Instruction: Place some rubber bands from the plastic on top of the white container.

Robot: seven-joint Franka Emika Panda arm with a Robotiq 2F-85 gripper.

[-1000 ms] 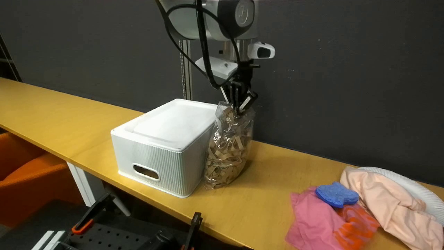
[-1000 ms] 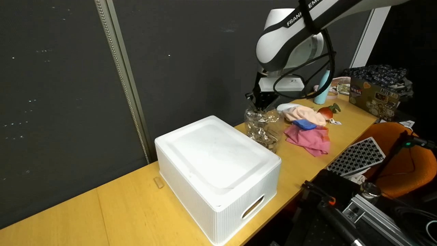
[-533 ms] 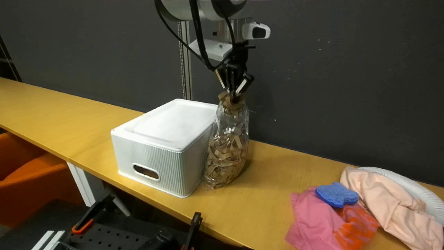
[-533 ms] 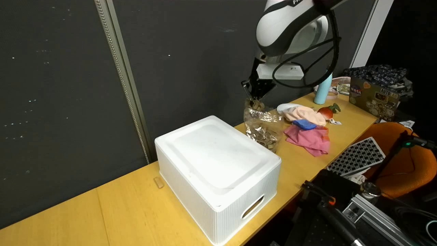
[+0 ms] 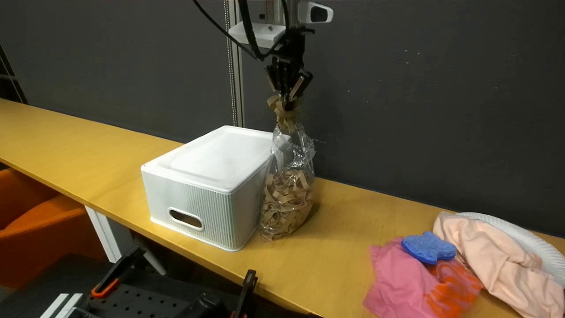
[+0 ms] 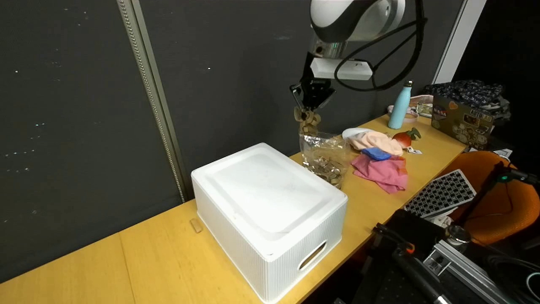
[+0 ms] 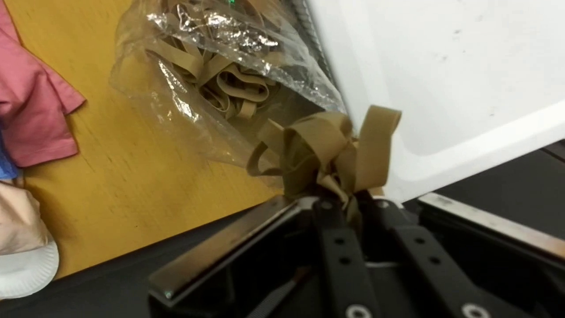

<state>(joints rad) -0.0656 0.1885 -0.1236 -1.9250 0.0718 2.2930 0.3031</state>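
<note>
A bunch of rubber bands (image 7: 324,139), broad flat loops of tan, bent and tangled, hangs from the gripper (image 7: 354,204), which is narrowed onto it above the mouth of the clear plastic bag (image 5: 304,152). Whether the bunch's lower end clears that mouth cannot be told. In an exterior view the crinkled bag stands on the table (image 5: 344,247), just right of the white container (image 5: 216,203); more such bands fill the bag's lower part. The container is lidded, its interior largely concealed. The wrist view crops both; in both exterior views the top edge crops the arm (image 6: 350,21).
</note>
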